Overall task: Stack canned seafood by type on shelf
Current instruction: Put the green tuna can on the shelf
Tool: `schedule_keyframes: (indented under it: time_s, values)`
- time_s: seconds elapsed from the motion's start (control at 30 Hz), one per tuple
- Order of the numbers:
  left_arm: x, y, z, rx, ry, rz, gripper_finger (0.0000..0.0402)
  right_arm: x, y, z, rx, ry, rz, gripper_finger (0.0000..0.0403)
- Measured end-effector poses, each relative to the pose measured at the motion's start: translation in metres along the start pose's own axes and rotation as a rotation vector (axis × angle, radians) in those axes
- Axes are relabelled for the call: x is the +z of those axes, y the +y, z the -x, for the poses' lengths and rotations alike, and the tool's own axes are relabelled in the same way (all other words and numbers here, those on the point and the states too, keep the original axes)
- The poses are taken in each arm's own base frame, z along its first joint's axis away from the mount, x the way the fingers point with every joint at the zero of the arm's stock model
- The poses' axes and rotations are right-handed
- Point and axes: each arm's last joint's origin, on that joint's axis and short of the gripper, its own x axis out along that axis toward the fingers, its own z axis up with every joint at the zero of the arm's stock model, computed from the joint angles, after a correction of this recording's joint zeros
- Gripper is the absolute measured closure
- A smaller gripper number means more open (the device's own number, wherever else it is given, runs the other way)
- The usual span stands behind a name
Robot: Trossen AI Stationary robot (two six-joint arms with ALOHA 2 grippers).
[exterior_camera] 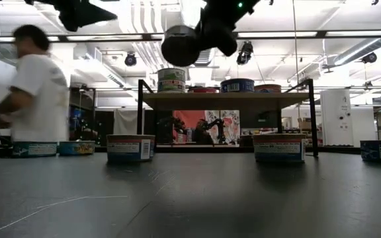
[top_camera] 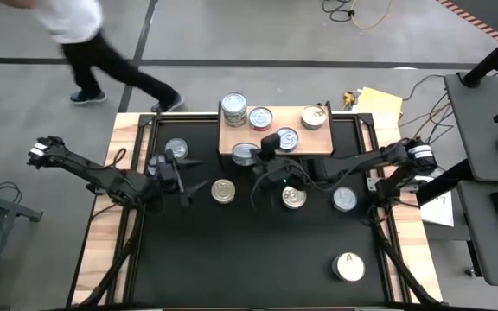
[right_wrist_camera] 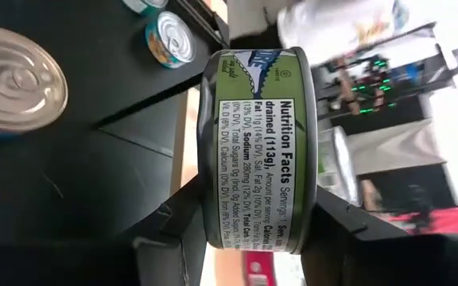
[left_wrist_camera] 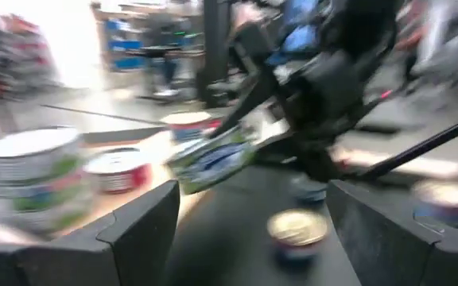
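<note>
Jaws of the right gripper (right_wrist_camera: pixel 253 226) clamp a green-labelled round metal tin (right_wrist_camera: pixel 259 147) by its flat ends, lifted at the light wooden shelf (top_camera: pixel 230 138) front edge, probably for stacking on matching tins, while left gripper (left_wrist_camera: pixel 249 230) jaws hang wide over the black tabletop (top_camera: pixel 232 259).

Five cans (top_camera: pixel 262 117) sit on the shelf (top_camera: pixel 230 136); others lie on the tabletop (top_camera: pixel 232 250) before it.
</note>
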Motion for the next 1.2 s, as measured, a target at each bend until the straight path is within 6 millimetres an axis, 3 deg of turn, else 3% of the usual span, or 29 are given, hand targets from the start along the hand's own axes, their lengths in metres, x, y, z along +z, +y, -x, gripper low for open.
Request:
schedule_keyframes:
  time_s: [0.23, 0.47, 1.2]
  values:
    - [-0.009, 0.006, 0.002, 0.121, 0.083, -0.219, 0.0099, -0.01, -0.001, -0.022, 0.034, 0.009, -0.066, 0.0262]
    - [-0.013, 0.004, -0.001, 0.142, 0.105, -0.284, 0.0099, -0.02, 0.004, -0.044, 0.04, 0.047, -0.091, 0.0262]
    - [-0.026, -0.004, -0.01, 0.173, 0.149, -0.26, 0.0099, -0.025, 0.013, -0.055, 0.042, 0.092, -0.071, 0.0261]
